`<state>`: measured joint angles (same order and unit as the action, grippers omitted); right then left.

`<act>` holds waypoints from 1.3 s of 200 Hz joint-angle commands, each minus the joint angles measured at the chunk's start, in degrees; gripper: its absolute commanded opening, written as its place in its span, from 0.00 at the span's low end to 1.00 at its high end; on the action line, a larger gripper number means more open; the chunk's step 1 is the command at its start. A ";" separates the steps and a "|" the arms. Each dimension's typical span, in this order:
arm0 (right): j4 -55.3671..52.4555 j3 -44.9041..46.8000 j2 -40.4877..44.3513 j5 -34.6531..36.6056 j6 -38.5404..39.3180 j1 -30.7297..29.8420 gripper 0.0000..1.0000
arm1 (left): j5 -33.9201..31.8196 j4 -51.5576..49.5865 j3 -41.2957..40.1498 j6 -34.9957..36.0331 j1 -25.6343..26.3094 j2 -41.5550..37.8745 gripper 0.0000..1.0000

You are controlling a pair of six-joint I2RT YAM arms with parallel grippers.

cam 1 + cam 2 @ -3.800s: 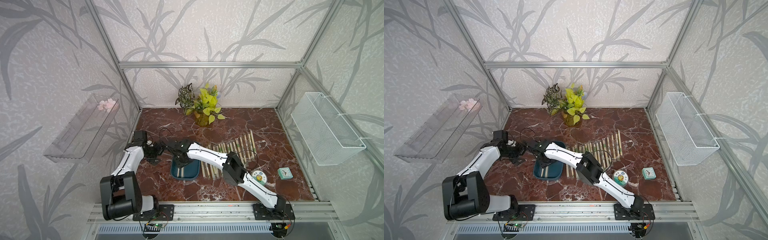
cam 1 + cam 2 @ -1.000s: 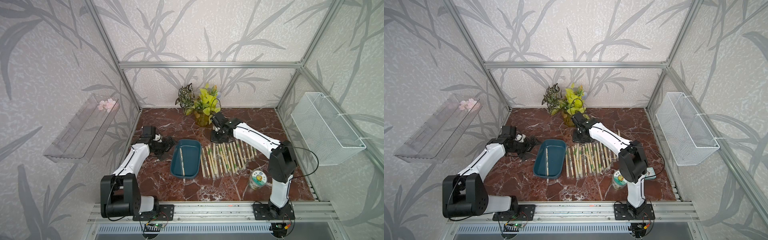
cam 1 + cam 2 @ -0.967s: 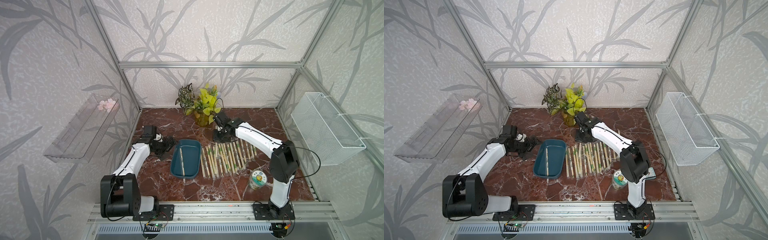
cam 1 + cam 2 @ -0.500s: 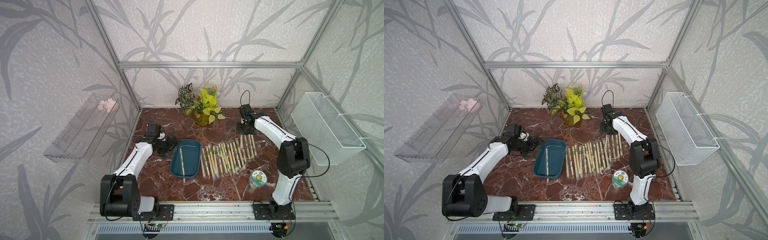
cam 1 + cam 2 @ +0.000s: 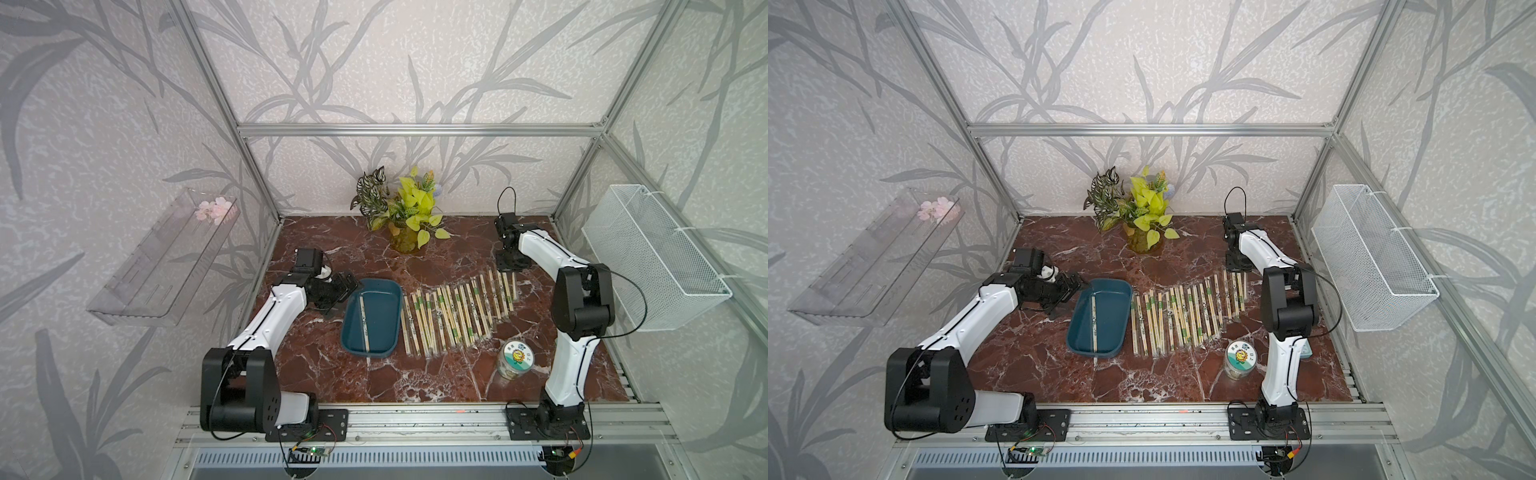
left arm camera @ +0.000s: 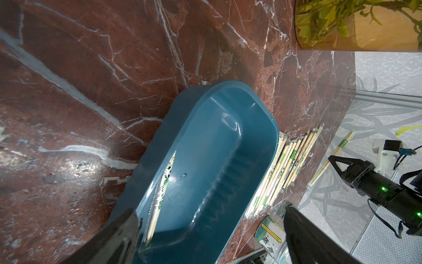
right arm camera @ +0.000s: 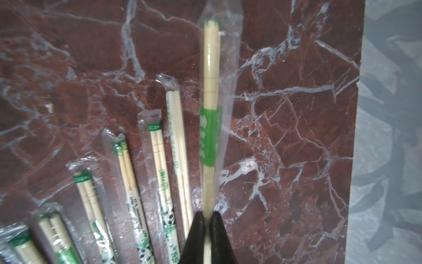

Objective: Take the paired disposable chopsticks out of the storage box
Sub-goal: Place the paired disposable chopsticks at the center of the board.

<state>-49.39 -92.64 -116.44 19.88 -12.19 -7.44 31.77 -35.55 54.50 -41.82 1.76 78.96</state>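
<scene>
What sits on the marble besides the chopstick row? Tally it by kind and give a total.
Box: 1
Jar: 1
Potted plant: 1
Small teal thing, mostly hidden: 1
Total: 4

The storage box point(image 5: 384, 320) sits left of the table's middle. One chopstick pair point(image 5: 364, 320) lies in it, along its left side. A row of chopstick pairs point(image 5: 453, 311) lies just right of the box. A jar point(image 5: 515, 359) stands in front of the row's right end. A potted plant point(image 5: 409, 220) stands at the back. The left gripper point(image 5: 347, 296) is by the box's back left corner. The right gripper point(image 5: 509, 269) holds the last pair point(image 7: 209, 91) at the row's right end.
</scene>
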 commanded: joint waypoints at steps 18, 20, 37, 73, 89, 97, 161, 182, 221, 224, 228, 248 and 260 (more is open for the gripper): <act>-1.36 -2.26 -2.64 3.46 3.06 0.43 0.00 | -0.77 -0.31 2.58 0.15 0.24 0.86 1.00; -1.38 -2.28 -2.78 3.49 3.09 0.46 0.00 | -0.68 -0.31 2.62 0.12 0.26 0.89 1.00; -1.48 -2.69 -3.90 3.73 3.22 0.50 0.00 | -0.63 -0.32 2.74 0.25 0.26 1.18 1.00; -1.42 -2.54 -5.56 3.60 2.96 0.49 0.00 | -0.90 -0.46 2.75 0.34 0.26 1.35 1.00; -1.45 -2.28 -6.19 3.91 2.75 0.50 0.00 | -0.90 -0.60 2.80 0.47 0.24 1.41 1.00; -1.50 -2.24 -6.42 3.83 2.79 0.58 0.00 | -1.00 -0.70 2.86 0.56 0.26 1.39 1.00; -1.33 -2.20 -7.63 4.70 3.01 0.85 0.11 | -1.23 -0.92 2.98 0.48 0.26 1.46 1.00; -1.42 -2.36 -7.45 4.52 2.62 0.89 0.18 | -1.27 -0.91 2.89 0.51 0.22 1.59 1.00; -1.61 -2.56 -5.85 3.07 1.37 0.94 0.21 | -1.28 -0.81 2.98 0.39 0.26 1.55 1.00; -1.67 -2.55 -5.71 2.84 1.06 0.92 0.21 | -1.32 -0.82 3.00 0.41 0.26 1.55 1.00; -1.76 -2.64 -5.38 2.59 0.64 0.89 0.21 | -1.32 -0.87 2.98 0.43 0.26 1.52 1.00; -2.36 -2.99 -3.16 -0.01 -1.88 0.78 0.21 | -1.58 -1.22 2.82 0.68 0.26 1.32 1.00; -2.33 -2.73 -1.24 -1.95 -3.64 0.44 0.21 | -1.83 -1.50 2.55 0.85 0.21 1.12 1.00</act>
<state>-49.95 -94.32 -122.74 21.41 -11.70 -6.79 31.22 -35.62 55.94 -41.76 1.76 80.14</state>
